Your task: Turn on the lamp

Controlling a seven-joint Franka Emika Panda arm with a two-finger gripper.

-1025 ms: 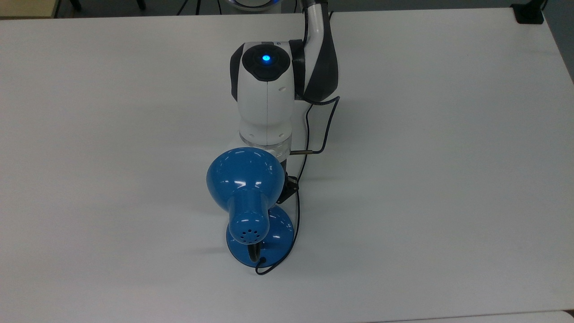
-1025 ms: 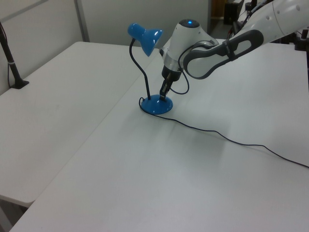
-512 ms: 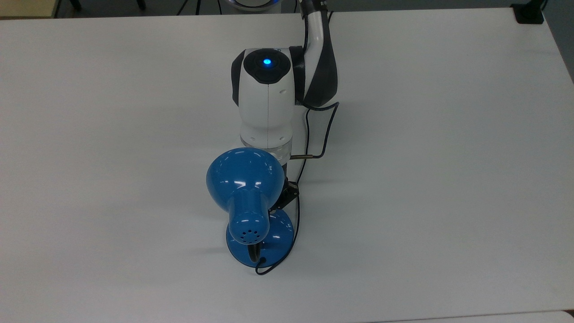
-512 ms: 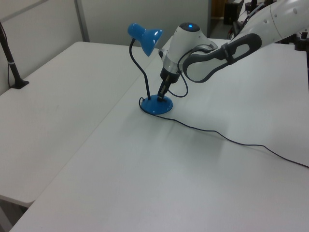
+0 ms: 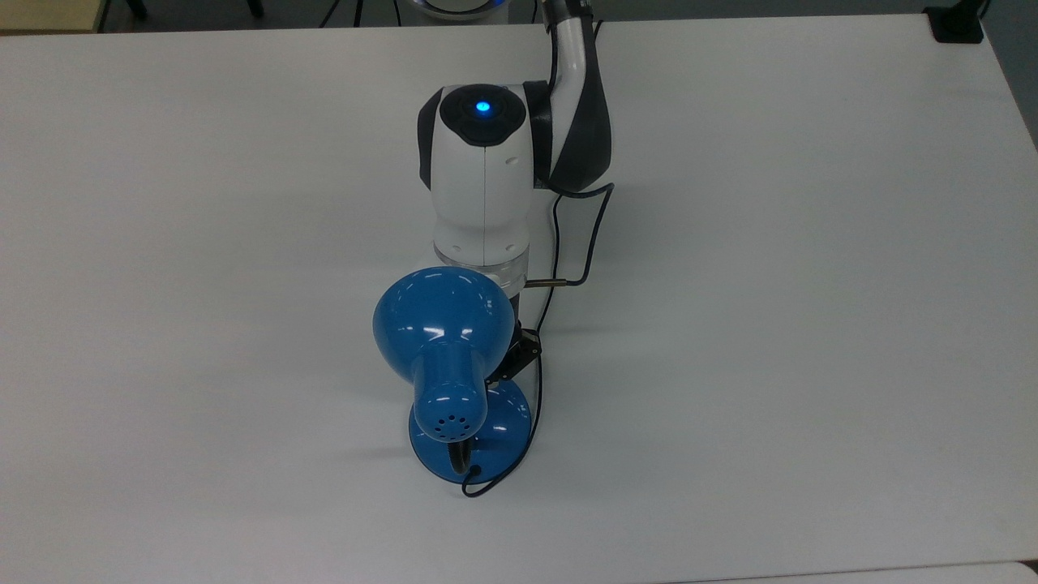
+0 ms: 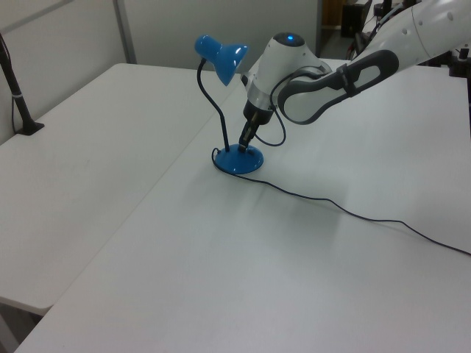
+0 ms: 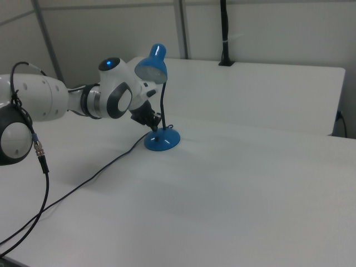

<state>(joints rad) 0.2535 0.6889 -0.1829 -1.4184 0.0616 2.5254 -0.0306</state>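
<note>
white table [image 5: 811,324] — bare surface | black post [image 7: 224,33] (far edge) | grey wall panels [image 7: 267,30]

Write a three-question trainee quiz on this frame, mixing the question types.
1. True or false: the lamp's shade glows with light.
2. Which part of the lamp is the pincer closest to? A) shade B) base C) plug
3. Fill in: the lamp stands on a white ____.

Key:
1. False; the shade looks unlit in the right view.
2. B; the pincer tip is down at the round blue base in the left view.
3. Table.
</note>
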